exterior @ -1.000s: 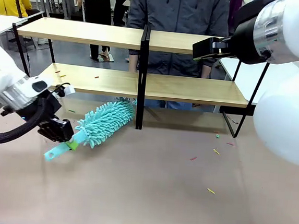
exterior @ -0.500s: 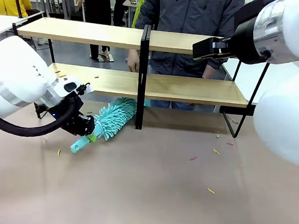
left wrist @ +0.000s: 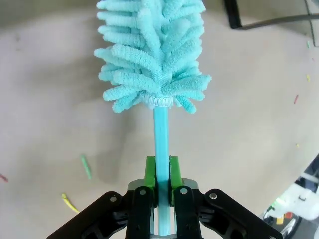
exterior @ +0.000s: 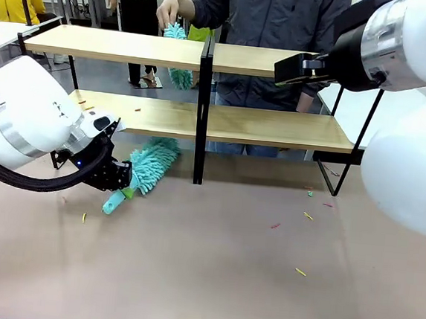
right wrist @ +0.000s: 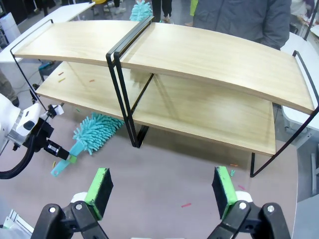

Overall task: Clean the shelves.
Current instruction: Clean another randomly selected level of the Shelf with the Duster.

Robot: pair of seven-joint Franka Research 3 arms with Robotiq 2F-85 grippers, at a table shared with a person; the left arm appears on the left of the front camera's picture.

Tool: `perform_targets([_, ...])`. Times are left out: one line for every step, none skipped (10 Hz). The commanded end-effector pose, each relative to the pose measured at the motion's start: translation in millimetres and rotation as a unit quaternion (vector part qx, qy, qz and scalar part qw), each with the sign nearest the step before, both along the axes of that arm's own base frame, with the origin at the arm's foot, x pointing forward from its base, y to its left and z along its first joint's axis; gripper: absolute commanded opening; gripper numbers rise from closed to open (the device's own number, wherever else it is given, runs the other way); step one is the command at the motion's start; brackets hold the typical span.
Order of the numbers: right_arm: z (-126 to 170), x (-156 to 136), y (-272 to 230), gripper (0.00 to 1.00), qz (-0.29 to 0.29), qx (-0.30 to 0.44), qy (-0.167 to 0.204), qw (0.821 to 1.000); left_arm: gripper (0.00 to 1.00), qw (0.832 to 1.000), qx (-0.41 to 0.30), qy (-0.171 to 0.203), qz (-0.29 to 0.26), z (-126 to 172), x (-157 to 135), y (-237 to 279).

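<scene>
Left gripper (left wrist: 161, 172) clamping teal duster (left wrist: 152, 45), right gripper (right wrist: 163, 190) wide, facing shelves (right wrist: 199, 55)

Matt light-wood shelves (exterior: 133, 48), black metal frame (exterior: 202, 114), fluffy cloth duster (left wrist: 152, 50), perhaps plastic handle (left wrist: 160, 134)

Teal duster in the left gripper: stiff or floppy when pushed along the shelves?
The duster likely has a stiff handle: it runs straight from the left gripper. Head probably soft, light: loose fronds should bend against the shelves.
</scene>
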State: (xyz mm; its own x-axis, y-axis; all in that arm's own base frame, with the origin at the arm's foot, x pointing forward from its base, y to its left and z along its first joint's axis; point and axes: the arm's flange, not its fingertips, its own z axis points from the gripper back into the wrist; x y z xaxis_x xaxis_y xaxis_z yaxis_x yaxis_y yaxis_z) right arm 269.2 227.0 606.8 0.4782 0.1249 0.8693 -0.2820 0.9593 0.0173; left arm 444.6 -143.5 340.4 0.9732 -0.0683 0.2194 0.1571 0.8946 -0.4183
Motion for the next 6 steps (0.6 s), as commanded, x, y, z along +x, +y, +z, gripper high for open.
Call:
perform_targets([1, 1, 0, 1.00, 0.000, 0.001, -0.001, 1.000, 0.13, 0.997, 0.043, 0.001, 0.069, 8, -21, 12])
perform_targets([1, 1, 0, 1.00, 0.000, 0.001, -0.001, 1.000, 0.13, 0.993, 0.066, 0.020, 0.099, 5, -27, 21])
perform_targets([1, 1, 0, 1.00, 0.000, 0.001, -0.001, 1.000, 0.13, 0.988, 0.079, 0.018, 0.129, 4, -32, 30])
perform_targets([1, 1, 0, 1.00, 0.000, 0.001, -0.001, 1.000, 0.13, 0.984, 0.081, 0.010, 0.157, 8, -37, 40])
perform_targets([1, 1, 0, 1.00, 0.000, 0.001, -0.001, 1.000, 0.13, 0.979, 0.076, 0.004, 0.187, 16, -45, 52])
perform_targets([1, 1, 0, 1.00, 0.000, 0.001, -0.001, 1.000, 0.13, 0.976, 0.075, 0.010, 0.205, 20, -53, 61])
